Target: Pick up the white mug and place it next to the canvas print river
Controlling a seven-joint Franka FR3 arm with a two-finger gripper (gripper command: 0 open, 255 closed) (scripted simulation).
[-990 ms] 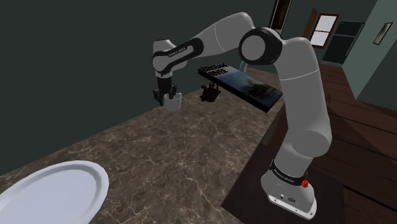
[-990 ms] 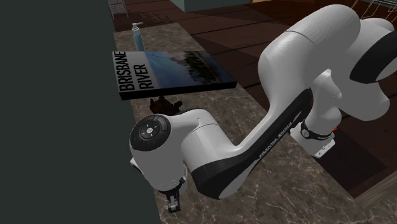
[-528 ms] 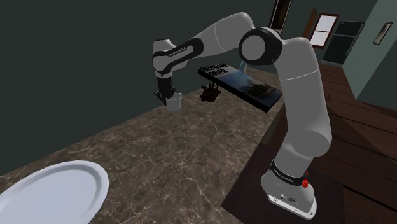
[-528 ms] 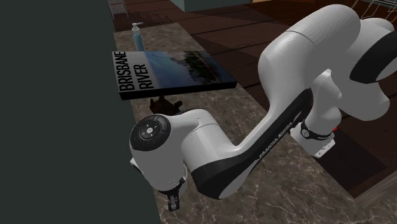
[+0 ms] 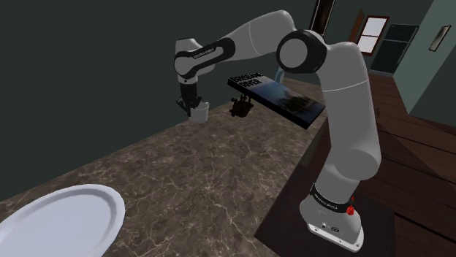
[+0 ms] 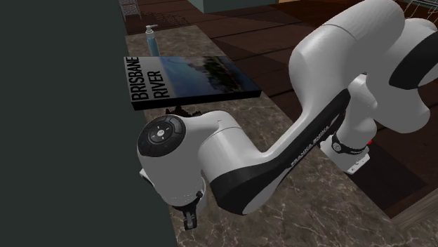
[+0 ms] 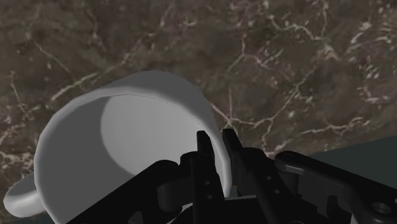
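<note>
- End effector (image 7: pixel 215 137) is clamped on the rim wall of the white mug (image 7: pixel 127 127): 1 black finger sits inside the cup and the other presses on the outside, so the 2 fingers stand only a wall's thickness apart.
- In the wrist view the mug hangs tilted from that grip, with its open mouth facing the camera and its handle (image 7: pixel 19 196) on the side away from the fingers.
- In the shoulder view the end effector (image 5: pixel 193 108) points down, and the mug (image 5: pixel 199 112) hangs under it close to the dark wall, over the back edge of the dark marbled worktop (image 5: pixel 204 175).
- The canvas print (image 5: pixel 281 98), a river scene lettered BRISBANE RIVER, lies to the shoulder view's right of the mug, near it but apart.
- A small dark figure (image 5: pixel 240 107) sits between the mug and the print.
- In the second exterior view the end effector (image 6: pixel 189 219) shows below the arm's wrist, by the wall, and the canvas print (image 6: pixel 189 81) lies further along that wall.
- A blue pump bottle (image 6: pixel 151 41) stands beyond the print.
- A white plate (image 5: pixel 58 219) rests on the worktop at the shoulder view's lower left, well apart from the mug.
</note>
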